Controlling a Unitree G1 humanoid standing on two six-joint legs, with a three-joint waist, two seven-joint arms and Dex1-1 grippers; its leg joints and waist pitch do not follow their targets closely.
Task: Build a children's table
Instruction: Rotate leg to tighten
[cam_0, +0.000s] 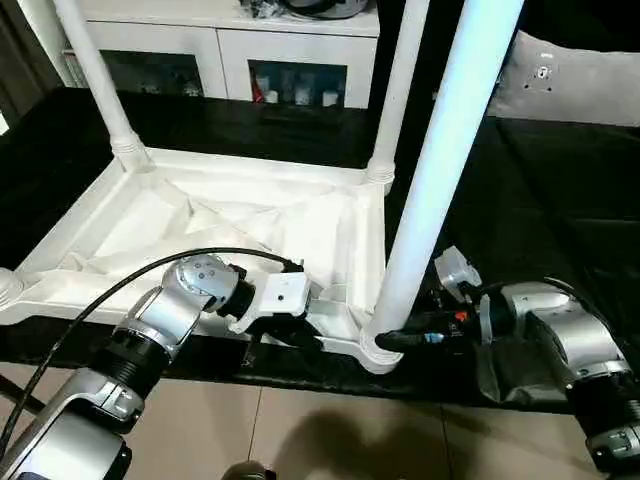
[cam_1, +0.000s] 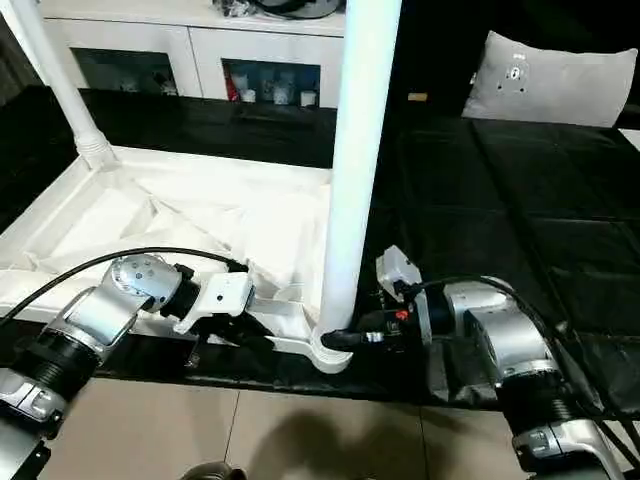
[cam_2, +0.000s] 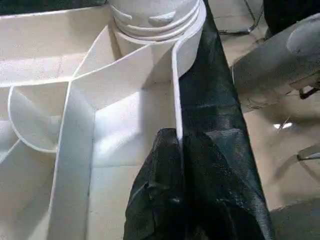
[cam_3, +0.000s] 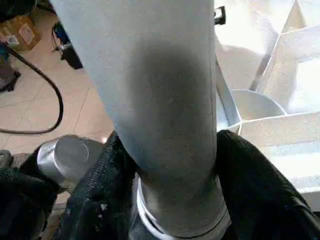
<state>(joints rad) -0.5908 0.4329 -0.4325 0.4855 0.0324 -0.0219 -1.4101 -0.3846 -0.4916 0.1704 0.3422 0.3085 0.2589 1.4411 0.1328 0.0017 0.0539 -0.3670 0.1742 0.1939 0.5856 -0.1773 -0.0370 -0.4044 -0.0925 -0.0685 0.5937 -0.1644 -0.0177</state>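
Note:
The children's table lies upside down, its white ribbed top (cam_0: 150, 215) resting on a black-covered surface. Three round white legs stand in its corner sockets: far left (cam_0: 95, 70), far right (cam_0: 400, 90) and near right (cam_0: 440, 170). My left gripper (cam_0: 305, 338) is shut on the top's front rim (cam_2: 176, 90), one black finger (cam_2: 150, 200) on each side of the thin wall. My right gripper (cam_0: 385, 340) holds the near right leg (cam_3: 160, 100) just above its socket. Its fingers (cam_3: 255, 185) press on both sides of the leg.
The black cloth (cam_0: 540, 200) spreads to the right of the table top. A white cabinet with glass doors (cam_0: 230, 50) stands behind, with a grey cushion (cam_0: 580, 85) at the back right. Tiled floor (cam_0: 330, 430) lies below the front edge. A black cable (cam_0: 100, 295) runs along my left arm.

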